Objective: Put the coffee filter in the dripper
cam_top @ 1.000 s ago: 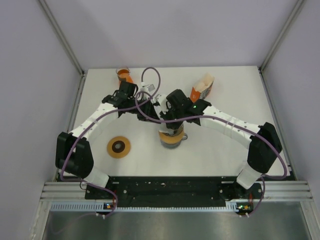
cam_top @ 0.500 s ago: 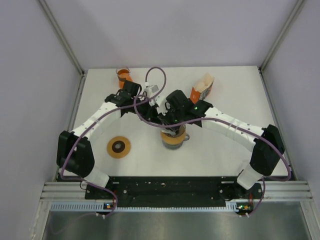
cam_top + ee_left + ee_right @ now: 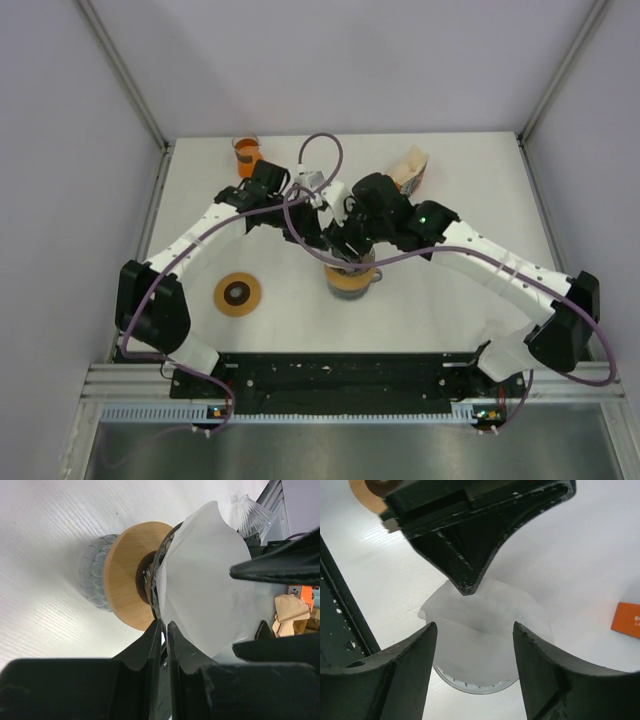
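We see left claw (image 3: 164, 632) closed, pinching coffee filter (image 3: 200, 580) rim. Coffee filter sits in dripper (image 3: 127, 575) on worktop (image 3: 45, 540). Right claw (image 3: 475, 630) apart, straddling it.

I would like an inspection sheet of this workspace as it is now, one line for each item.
Surface: matt white table.
Job's things: white paper filter sits in the wood-collared glass dripper, on a grey cup.
Clutter: round wooden disc with dark centre, orange cup, brown paper packet.
Grippers: left gripper shut at the filter's rim; right gripper open, fingers either side of the filter.
Cables: purple cables looping over both arms.
Surroundings: pale walls, metal frame posts.
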Available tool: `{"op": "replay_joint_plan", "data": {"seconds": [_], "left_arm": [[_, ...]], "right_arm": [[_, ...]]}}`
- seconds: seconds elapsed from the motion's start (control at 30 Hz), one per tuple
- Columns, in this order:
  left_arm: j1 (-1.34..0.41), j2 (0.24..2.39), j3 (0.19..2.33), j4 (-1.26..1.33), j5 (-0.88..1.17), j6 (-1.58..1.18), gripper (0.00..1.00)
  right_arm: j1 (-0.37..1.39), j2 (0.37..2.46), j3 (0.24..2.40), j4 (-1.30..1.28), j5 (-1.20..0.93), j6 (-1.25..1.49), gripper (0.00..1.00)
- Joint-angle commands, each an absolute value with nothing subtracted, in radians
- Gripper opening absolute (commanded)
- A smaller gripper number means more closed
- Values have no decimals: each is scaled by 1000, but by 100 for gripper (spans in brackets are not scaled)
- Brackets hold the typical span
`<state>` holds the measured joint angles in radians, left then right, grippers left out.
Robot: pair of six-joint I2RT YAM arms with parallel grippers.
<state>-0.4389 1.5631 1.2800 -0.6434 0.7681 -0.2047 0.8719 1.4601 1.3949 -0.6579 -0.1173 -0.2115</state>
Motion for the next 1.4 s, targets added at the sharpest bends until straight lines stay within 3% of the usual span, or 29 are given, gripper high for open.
{"op": "replay_joint_plan", "data": {"seconds": [0.0,0.2,0.33,0.5,0.73,0.83,1.1,1.27,1.37], "left_arm": [[-452,1585,1322,-655,761,-180,15],[-457,1591,1338,-661,762,-173,19],[-460,1586,1350,-670,773,-163,28],[-462,1578,1364,-678,785,-150,39],[-460,1575,1374,-687,796,-138,51],[-459,1572,1388,-695,802,-132,57],[-420,1559,1434,-715,802,-117,67],[-365,1545,1439,-715,834,-118,69],[-328,1528,1437,-716,830,-117,70]], "right_arm": [[925,1362,1379,-612,-182,-296,63],[953,1351,1338,-612,-203,-341,62],[939,1356,1321,-614,-169,-319,59],[864,1371,1309,-618,-204,-241,36],[838,1371,1256,-620,-172,-212,27],[831,1368,1256,-623,-175,-192,28],[795,1269,1356,-614,-216,-82,42],[631,1189,1280,-592,-176,104,43],[530,1125,1180,-565,-196,204,49]]}}
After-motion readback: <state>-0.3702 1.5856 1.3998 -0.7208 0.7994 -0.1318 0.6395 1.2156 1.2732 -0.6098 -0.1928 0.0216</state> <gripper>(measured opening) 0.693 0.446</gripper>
